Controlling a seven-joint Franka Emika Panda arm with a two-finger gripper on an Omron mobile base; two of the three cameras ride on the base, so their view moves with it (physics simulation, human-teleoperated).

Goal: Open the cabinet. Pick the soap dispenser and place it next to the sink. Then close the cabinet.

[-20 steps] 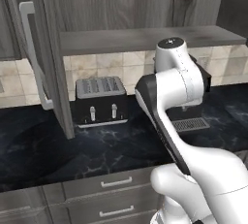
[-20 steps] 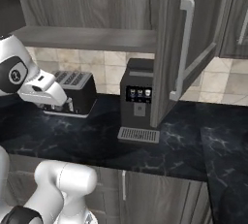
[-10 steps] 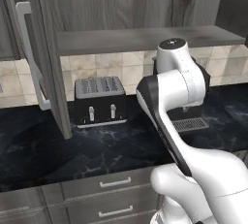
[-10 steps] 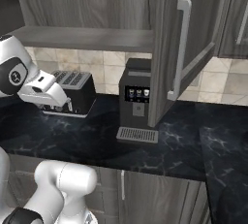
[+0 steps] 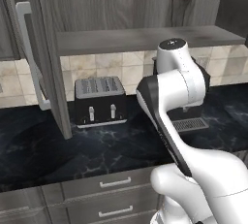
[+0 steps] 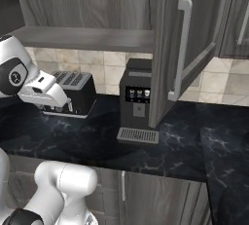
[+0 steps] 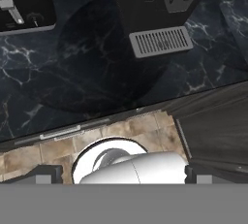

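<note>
The jaws are standing wide apart and gripping nothing, with the gripper [image 7: 123, 174] pointing down over the black marble worktop [image 7: 72, 82]. From the hand view it is looking at the drip grille of the coffee machine [image 7: 160, 41] and, off to one side, a corner of the toaster [image 7: 19, 9].

Further out, the white arm is folding back on itself in front of the coffee machine [image 6: 138, 100], its hand hanging near the toaster [image 6: 73, 92] in the right base view.

Above it, the cabinet [image 5: 140, 39] is standing open: one door [image 5: 48, 58] is swung out on the left and the other door [image 6: 182, 48] on the right, both jutting over the worktop. The soap dispenser cannot be made out on the visible shelf edge, and no sink is in sight.

The risk is probably in the reach upward: rising from this low, folded pose, the elbow or hand could be clipping the shelf lip or a projecting door, and a blind reach into the cabinet might be knocking the dispenser over.
</note>
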